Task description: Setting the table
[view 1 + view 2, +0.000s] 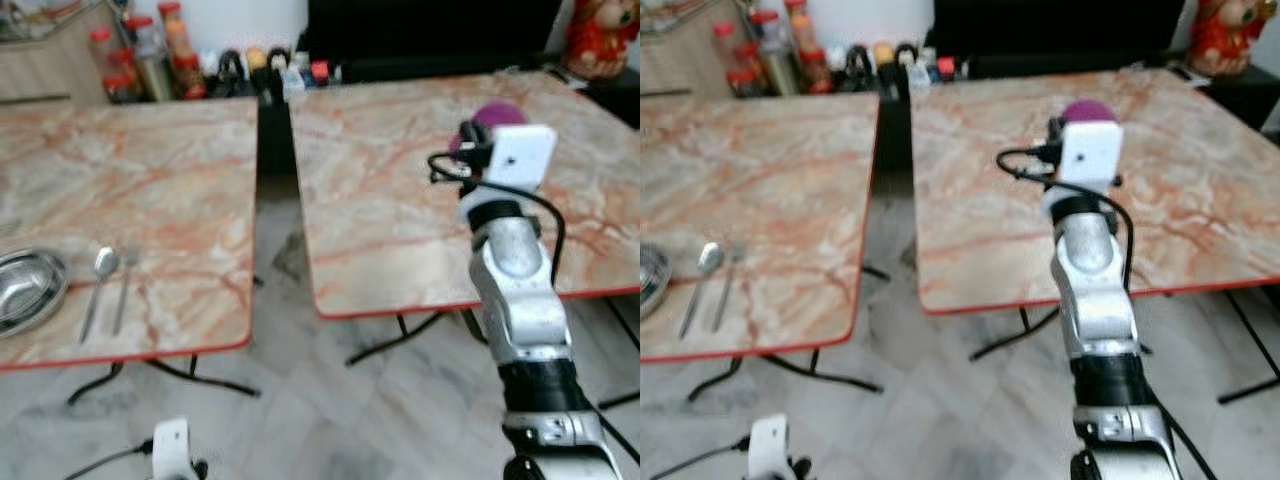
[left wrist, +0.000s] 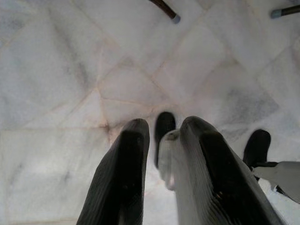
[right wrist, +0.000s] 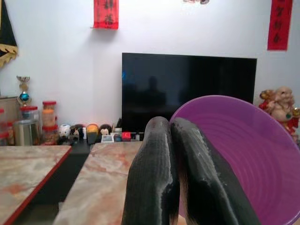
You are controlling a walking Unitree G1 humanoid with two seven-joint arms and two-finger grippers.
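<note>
Bowl (image 3: 241, 154) of purple plastic is the thing in hand: the right gripper (image 3: 180, 187) has its two black fingers pressed together on the rim, one finger inside and one outside as far as the wrist view shows, and holds it above the right-hand table (image 1: 400, 200), well in from the near edge. From the head views only a sliver of purple (image 1: 497, 116) shows past the white wrist camera. It looks thin-walled and light, with fine ridges turned into the inside, so weight should be no worry, but a rim pinch on a smooth wall lets a bowl swing or slip round the fingers; I judge it safer to keep it tilted little and set it down gently, base first, before the fingers spread. It is stiff enough to hold its shape and unlikely to break if it drops, though it could skid on the polished marble top. The rim is the sensible place to hold it, since the wall is too wide to span. On the left-hand table (image 1: 150, 180) a steel bowl (image 1: 25, 285) sits at the near corner with a spoon (image 1: 100, 285) and a fork (image 1: 124, 290) just beside it, lying side by side; that place looks set. The left gripper (image 2: 161, 173) hangs idle over the tiled floor (image 2: 70, 70), its fingers slightly apart and holding nothing.
</note>
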